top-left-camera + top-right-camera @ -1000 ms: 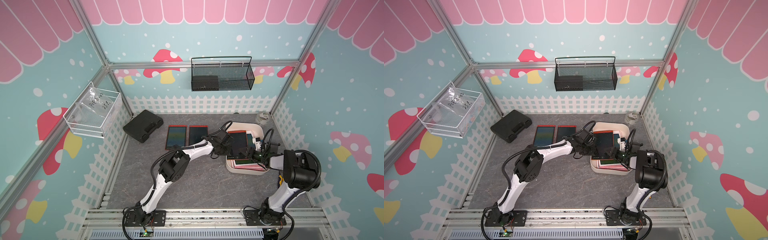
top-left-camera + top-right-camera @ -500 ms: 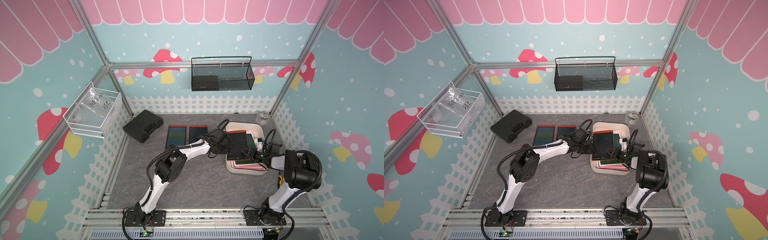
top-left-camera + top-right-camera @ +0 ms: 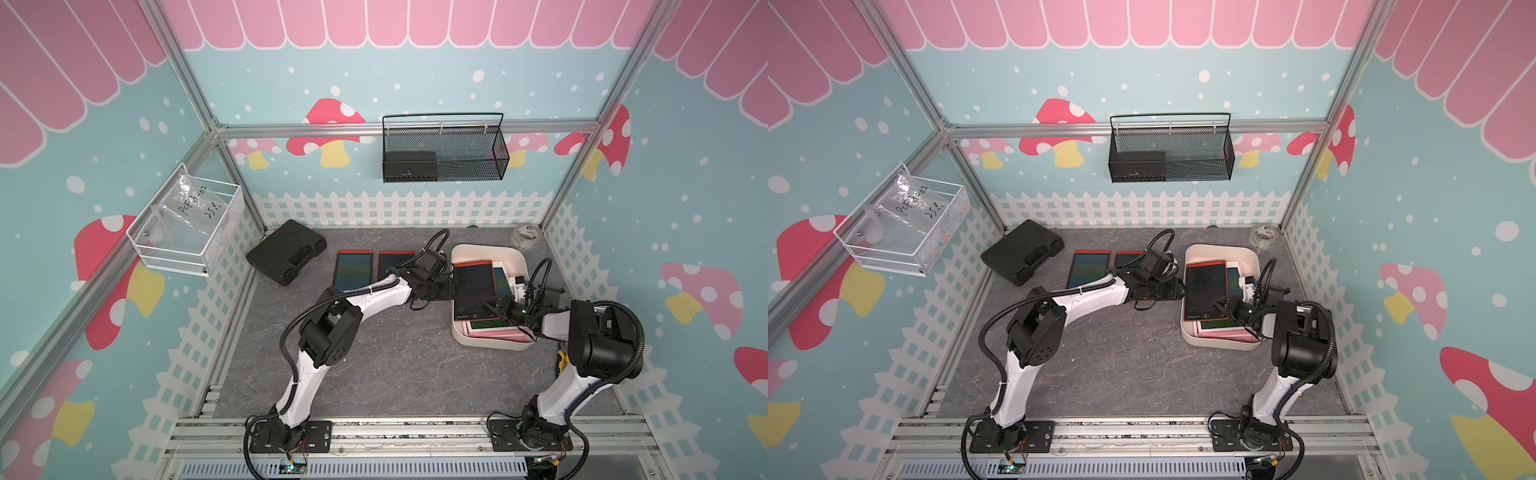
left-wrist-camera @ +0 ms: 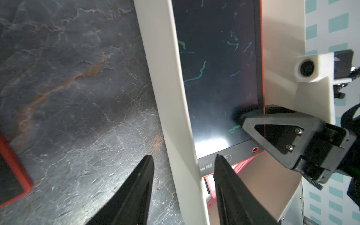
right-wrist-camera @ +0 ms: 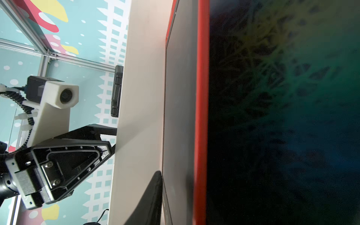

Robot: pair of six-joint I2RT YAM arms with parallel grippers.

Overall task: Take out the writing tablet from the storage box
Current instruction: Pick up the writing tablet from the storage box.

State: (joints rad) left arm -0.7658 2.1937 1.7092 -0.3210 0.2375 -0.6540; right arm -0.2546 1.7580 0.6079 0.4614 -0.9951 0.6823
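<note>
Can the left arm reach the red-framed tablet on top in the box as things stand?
Likely yes. The left gripper is open astride the box wall, one finger inside beside the tablet, nothing between. The right gripper clamps its far edge only.

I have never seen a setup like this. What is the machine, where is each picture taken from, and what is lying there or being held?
Two robot arms stand at the edge of a grey table, each ending in a two-fingered pincer. The two wide pictures look down from one overhead camera. The two close-ups come from cameras on the arms' wrists. On the table lie a cream box, two tablets and a black case. The box holds a stack of tablets. The right pincer pinches the top tablet by one edge. The left pincer straddles the box's wall; whether it clamps the wall is unclear.
</note>
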